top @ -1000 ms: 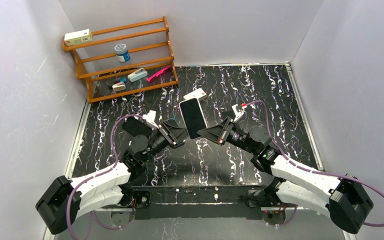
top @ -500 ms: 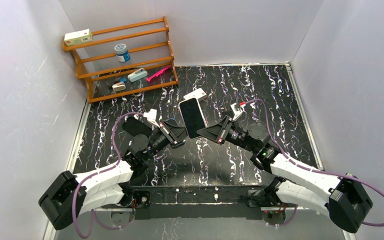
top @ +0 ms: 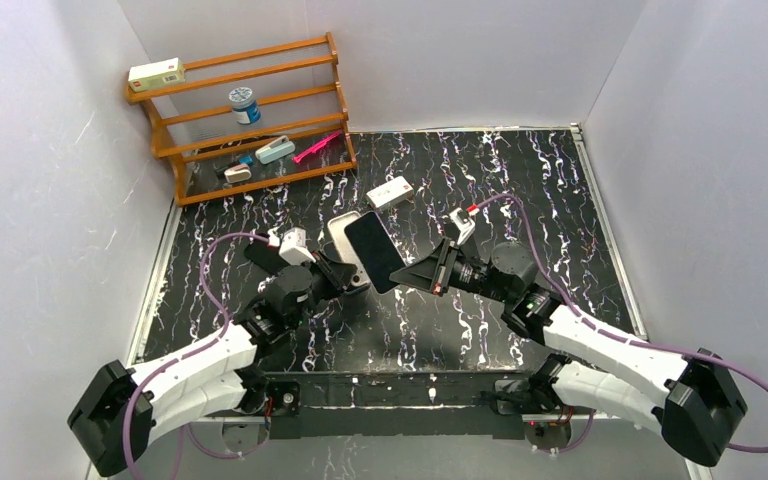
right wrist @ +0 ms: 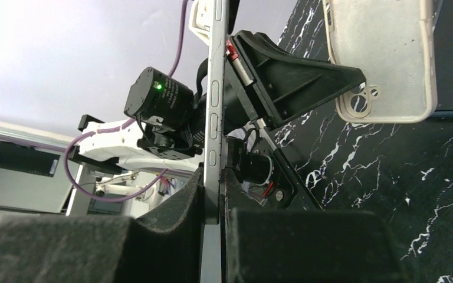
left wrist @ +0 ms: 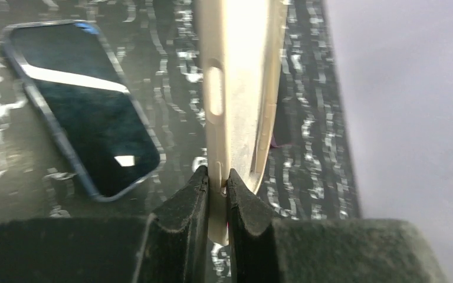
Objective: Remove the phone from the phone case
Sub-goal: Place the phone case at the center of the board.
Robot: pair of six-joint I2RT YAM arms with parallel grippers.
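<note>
Top external: right gripper (right wrist: 212,177) is clamped on the bare phone (top: 373,250) and left gripper (left wrist: 217,180) pinches the empty beige phone case (top: 340,235). One piece per arm keeps them apart; phone looks out.

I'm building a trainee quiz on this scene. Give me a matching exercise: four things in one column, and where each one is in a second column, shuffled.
Things:
1. phone
2. phone case
3. white box
4. blue-lidded jar

Places:
A. on the wooden rack
B. clamped in the left gripper
C. lying on the table
D. clamped in the right gripper

Pairs: 1-D, 2-B, 3-C, 4-A
</note>
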